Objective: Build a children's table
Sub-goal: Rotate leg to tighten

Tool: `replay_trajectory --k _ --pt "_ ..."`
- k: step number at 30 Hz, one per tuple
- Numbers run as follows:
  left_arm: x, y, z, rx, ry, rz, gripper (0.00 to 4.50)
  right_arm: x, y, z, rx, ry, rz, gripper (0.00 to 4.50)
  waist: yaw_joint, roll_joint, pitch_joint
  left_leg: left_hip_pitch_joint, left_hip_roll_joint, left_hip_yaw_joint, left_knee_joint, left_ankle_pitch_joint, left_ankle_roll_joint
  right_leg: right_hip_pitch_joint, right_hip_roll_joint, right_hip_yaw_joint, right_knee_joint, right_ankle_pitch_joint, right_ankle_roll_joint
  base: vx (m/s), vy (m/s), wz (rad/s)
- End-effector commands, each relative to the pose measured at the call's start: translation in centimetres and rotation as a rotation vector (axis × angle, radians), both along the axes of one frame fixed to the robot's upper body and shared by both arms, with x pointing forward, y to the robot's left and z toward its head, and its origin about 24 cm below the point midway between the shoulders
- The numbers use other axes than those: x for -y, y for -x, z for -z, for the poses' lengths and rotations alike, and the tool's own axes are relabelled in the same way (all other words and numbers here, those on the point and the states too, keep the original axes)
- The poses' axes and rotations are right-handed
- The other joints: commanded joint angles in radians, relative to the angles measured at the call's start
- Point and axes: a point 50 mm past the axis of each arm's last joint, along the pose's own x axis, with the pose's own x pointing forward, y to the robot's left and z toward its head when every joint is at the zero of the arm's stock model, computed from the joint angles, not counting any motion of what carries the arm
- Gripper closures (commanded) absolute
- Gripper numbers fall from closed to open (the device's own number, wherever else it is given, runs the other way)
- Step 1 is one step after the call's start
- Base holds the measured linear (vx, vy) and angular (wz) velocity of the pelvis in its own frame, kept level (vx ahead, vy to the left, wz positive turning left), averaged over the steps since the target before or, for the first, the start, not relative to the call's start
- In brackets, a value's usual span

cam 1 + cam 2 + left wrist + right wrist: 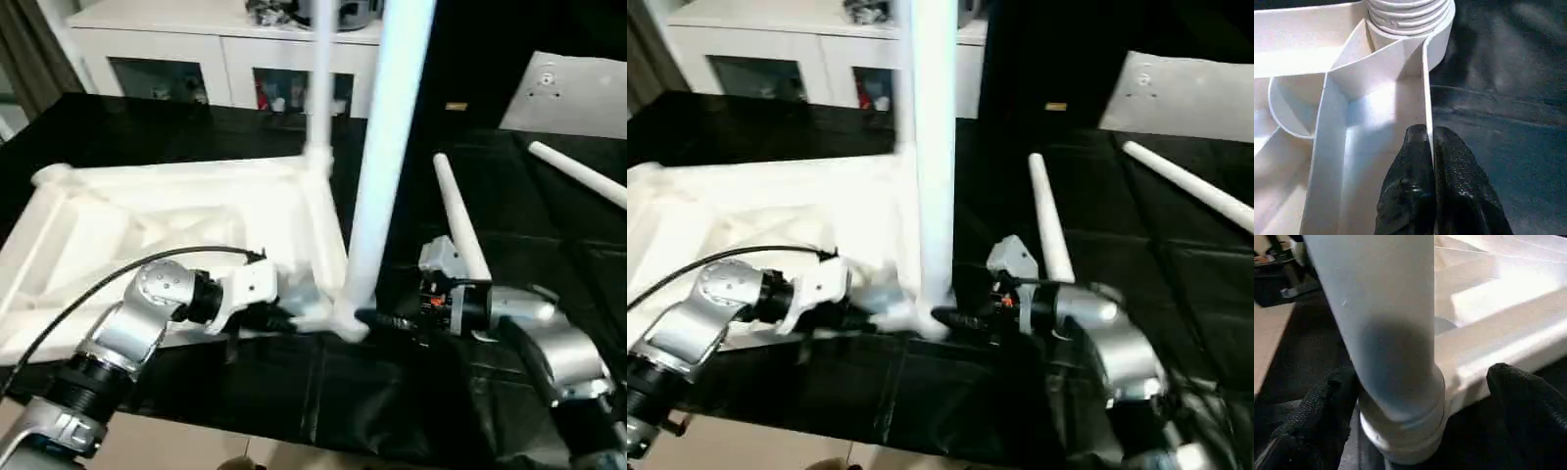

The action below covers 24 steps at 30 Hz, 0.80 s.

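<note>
The tabletop lay upside down on the black table, ribs up. One leg stood upright in its near corner socket, another leg in the far corner. The left gripper was pinched tight on the tabletop's rim, just beside the near socket. The right gripper had its fingers spread wide, one on each side of the near leg's base. Two loose legs lay on the table beyond the right arm.
</note>
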Motion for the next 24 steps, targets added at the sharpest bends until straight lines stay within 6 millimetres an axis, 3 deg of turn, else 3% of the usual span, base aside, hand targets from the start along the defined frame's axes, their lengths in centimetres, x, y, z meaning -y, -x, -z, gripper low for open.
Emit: replay_trajectory --k 1,5,10,12,17,19,24 --pt "0.3 0.7 0.7 -0.040 -0.056 0.103 4.50 -0.2 0.1 0.2 -0.021 0.026 -0.049 0.04 0.003 -0.011 -0.057 0.009 0.037 -0.004 -0.064 -0.174 0.053 0.049 -0.071 0.041 -0.068 -0.164 -0.228 0.000 0.000 0.00" --pt "0.1 0.5 0.5 -0.037 -0.064 0.124 4.50 -0.8 0.3 0.4 -0.042 0.024 -0.104 0.04 0.013 -0.009 -0.057 0.010 0.037 -0.004 -0.064 -0.180 0.046 0.048 -0.072 0.042 -0.069 -0.191 -0.220 0.000 0.000 0.00" --pt "0.1 0.4 0.4 -0.037 -0.065 0.136 4.50 -1.3 0.2 0.6 -0.050 0.020 -0.125 0.48 0.013 -0.010 -0.058 0.010 0.037 -0.005 -0.066 -0.186 0.035 0.048 -0.072 0.041 -0.068 -0.202 -0.214 0.000 0.000 0.00" --pt "0.2 0.4 0.4 -0.037 -0.065 0.137 4.50 -1.4 0.2 0.6 -0.052 0.012 -0.122 0.60 0.013 -0.016 -0.059 0.009 0.037 -0.005 -0.064 -0.170 0.039 0.049 -0.073 0.041 -0.065 -0.190 -0.214 0.000 0.000 0.00" --pt "0.0 0.5 0.4 -0.038 -0.058 0.136 4.50 -1.7 0.4 0.5 -0.077 -0.012 -0.140 1.12 0.013 -0.015 -0.058 0.010 0.038 -0.005 -0.065 -0.176 0.037 0.047 -0.072 0.041 -0.066 -0.191 -0.213 0.000 0.000 0.00" --pt "0.0 0.5 0.4 -0.040 -0.055 0.132 4.50 -1.8 0.5 0.6 -0.084 -0.017 -0.144 1.19 0.012 -0.020 -0.058 0.009 0.037 -0.005 -0.065 -0.175 0.036 0.049 -0.072 0.041 -0.066 -0.194 -0.211 0.000 0.000 0.00" --pt "-0.1 0.6 0.3 -0.049 -0.040 0.114 4.50 -2.0 1.0 0.8 -0.101 -0.030 -0.154 1.64 0.012 -0.017 -0.060 0.009 0.037 -0.004 -0.064 -0.166 0.037 0.048 -0.070 0.040 -0.064 -0.173 -0.215 0.000 0.000 0.00"
